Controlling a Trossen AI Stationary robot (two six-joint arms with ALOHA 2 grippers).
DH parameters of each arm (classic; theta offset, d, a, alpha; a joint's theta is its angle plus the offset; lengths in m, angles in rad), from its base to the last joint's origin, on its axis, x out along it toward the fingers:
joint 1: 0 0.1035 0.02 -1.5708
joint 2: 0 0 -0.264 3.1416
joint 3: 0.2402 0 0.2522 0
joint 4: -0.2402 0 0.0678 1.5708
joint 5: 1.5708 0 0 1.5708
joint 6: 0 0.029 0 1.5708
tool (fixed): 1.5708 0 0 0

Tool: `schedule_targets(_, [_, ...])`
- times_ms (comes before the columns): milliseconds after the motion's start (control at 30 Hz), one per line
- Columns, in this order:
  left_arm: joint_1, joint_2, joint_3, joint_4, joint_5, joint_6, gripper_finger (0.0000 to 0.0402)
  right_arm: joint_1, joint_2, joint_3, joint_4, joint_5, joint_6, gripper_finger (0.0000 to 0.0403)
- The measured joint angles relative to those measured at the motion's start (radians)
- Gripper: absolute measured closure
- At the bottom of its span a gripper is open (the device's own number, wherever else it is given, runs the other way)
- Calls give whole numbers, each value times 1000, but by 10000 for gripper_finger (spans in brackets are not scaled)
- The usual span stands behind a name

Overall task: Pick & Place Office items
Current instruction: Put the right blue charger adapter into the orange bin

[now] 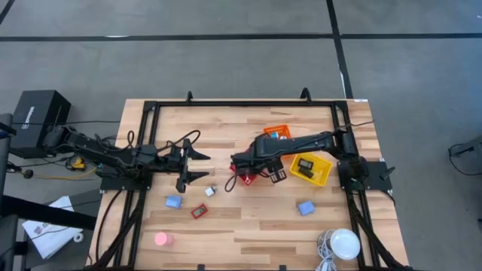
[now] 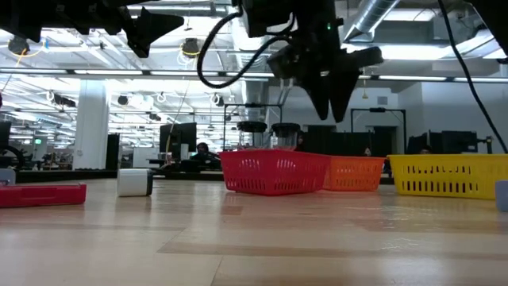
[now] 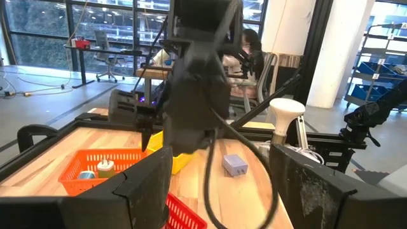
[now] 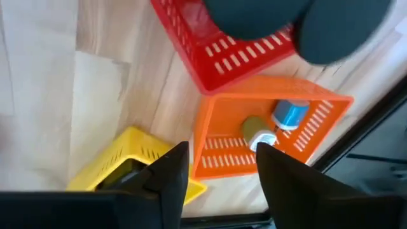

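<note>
The right pincer [image 4: 222, 151] hangs above the red plastic mesh basket [image 1: 254, 178] near the middle of the pale wooden counter [image 1: 248, 226], its fingers parted a moderate way with nothing between them. The left pincer [image 1: 199, 165] waits close by, spread wide and empty. That closeness looks like the first hazard: the small silvery block [image 1: 211, 191] lies on the counter roughly between the two pincers, and if both arms reached for it they could knock each other. The second is the red basket itself. A low sideways move by the right arm could catch the rim and drag the basket into the orange mesh basket [image 1: 277, 132] or the yellow mesh basket [image 1: 324, 175] beside it, spilling what they hold. The loose office items are small and probably light: a blue block [image 1: 174, 202], a flat red-framed piece [image 1: 199, 211], a second blue block [image 1: 305, 208] and a pink disc [image 1: 162, 239]. The flat red-framed piece seems the hardest to take, since fingers set a little off would likely push it along the wood rather than lift it. The pink disc sits near the counter's front edge, well apart from either pincer, and a nudge in the wrong direction might send it over. A black rectangle [image 1: 304, 165] already lies in the yellow basket, so a careless drop there could bounce out.
</note>
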Motion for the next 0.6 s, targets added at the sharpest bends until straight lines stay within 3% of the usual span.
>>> schedule_targets(167, [0,0,0,3,0,-20,143,-22,-111,0,16,-125,42,240])
schedule_targets(267, [0,0,0,4,0,-18,143,-26,-219,-49,127,-206,60,243])
schedule_targets(400, [-5,0,0,6,0,-24,143,-26,-408,-230,308,-283,69,241])
schedule_targets(600, [-22,1,0,18,0,-26,143,0,-712,-625,606,-288,197,236])
